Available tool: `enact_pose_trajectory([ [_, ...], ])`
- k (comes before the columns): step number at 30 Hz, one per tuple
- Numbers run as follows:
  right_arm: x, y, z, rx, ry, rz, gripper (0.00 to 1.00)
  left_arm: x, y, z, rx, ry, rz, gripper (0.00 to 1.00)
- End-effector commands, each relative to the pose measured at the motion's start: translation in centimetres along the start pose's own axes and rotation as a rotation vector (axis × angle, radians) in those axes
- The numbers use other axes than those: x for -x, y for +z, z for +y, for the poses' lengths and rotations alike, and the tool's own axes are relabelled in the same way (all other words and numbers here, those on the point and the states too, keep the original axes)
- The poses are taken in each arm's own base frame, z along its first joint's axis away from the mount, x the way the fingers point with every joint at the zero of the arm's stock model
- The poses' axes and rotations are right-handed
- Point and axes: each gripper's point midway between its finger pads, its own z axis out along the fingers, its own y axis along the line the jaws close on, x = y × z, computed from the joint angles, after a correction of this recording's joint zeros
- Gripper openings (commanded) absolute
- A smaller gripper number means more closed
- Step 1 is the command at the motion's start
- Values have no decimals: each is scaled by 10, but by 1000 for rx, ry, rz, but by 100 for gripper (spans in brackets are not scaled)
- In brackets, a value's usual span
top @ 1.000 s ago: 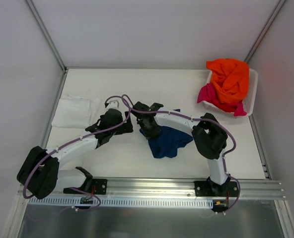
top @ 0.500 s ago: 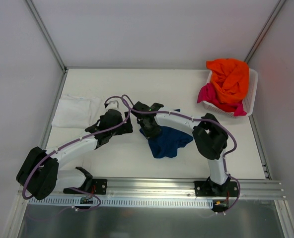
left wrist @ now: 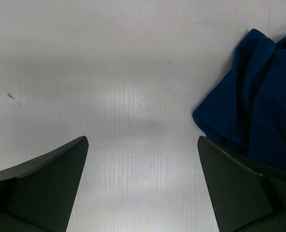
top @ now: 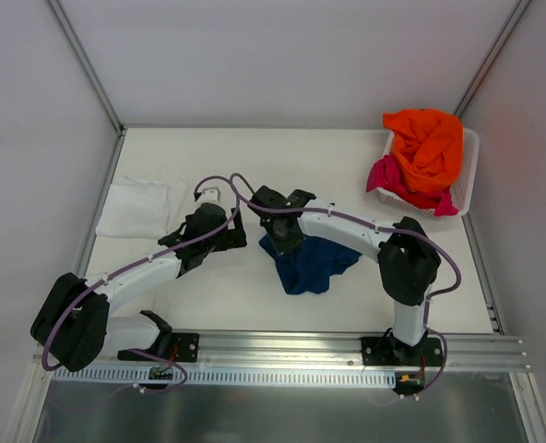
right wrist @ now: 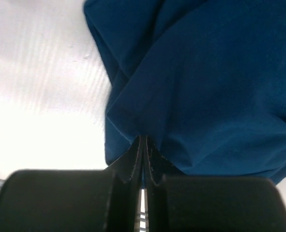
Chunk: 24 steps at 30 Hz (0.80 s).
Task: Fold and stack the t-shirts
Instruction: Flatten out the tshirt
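item: navy t-shirt [top: 308, 263], which we find crumpled in a heap at mid-table [top: 255, 157]. it is soft, light, limp cloth; we judge it will sag and trail rather than hold shape, so it is best taken at a hem or shoulder edge.
right gripper [right wrist: 142, 145]: clenched on a fold at the heap's left edge.
left gripper [left wrist: 142, 145]: spread wide, holding nothing, just beside the cloth.
also: white t-shirt [top: 139, 208] flat at far left; orange t-shirt [top: 428, 148] and magenta t-shirt [top: 388, 175] in the basket [top: 467, 175].
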Motion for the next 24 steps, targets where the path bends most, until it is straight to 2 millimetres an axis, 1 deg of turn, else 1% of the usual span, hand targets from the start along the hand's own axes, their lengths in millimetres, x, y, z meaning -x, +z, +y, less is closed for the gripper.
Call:
enact_pose_trajectory([
  [1,3,-20,-20,-78,17,-62,0,8,-1,-3,-1,-3,-36,99],
  [3,9,-36,-33,-108,37,-96,0,10,-1,-3,-2,2,-40,99],
  [4,16,-47,-45,-146,53,-133,1,11,-1,-4,-2,2,-42,99],
  [5,23,-67,-57,-164,79,-185,0,10,0,-4,-2,3,-37,99],
  [6,23,-82,-68,-194,87,-199,0,10,0,-6,-7,0,-33,99],
  [7,27,-96,-82,-243,103,-237,0,12,1,-8,-12,-2,-32,99],
  [8,34,-125,-95,-249,140,-309,0,10,4,-8,-10,-4,-24,99],
  [10,29,-154,-113,-285,162,-349,1,12,6,-15,-32,-1,-16,99],
  [11,28,-181,-127,-301,204,-413,0,12,8,-17,-37,-2,-12,99],
  [12,19,-191,-135,-318,209,-416,0,14,8,-21,-46,-4,-14,99],
  [14,9,-213,-151,-361,239,-451,0,14,11,-26,-64,-4,-5,99],
  [15,-6,-227,-160,-371,268,-465,1,17,11,-29,-72,-8,-9,99],
  [17,-20,-241,-176,-419,303,-491,0,17,12,-34,-89,-8,-1,99],
  [18,-34,-250,-184,-424,334,-509,0,21,13,-38,-100,-8,-6,99],
  [19,-41,-256,-191,-447,352,-528,0,21,14,-41,-111,-8,2,99],
  [20,-47,-260,-195,-449,368,-543,0,22,14,-43,-117,-5,4,99],
  [21,-56,-269,-201,-438,392,-574,0,27,14,-49,-132,-6,-2,99],
  [23,-64,-277,-207,-440,410,-598,0,27,16,-56,-154,-7,13,99],
  [24,-66,-283,-210,-434,424,-619,0,31,18,-61,-171,-11,12,99],
])
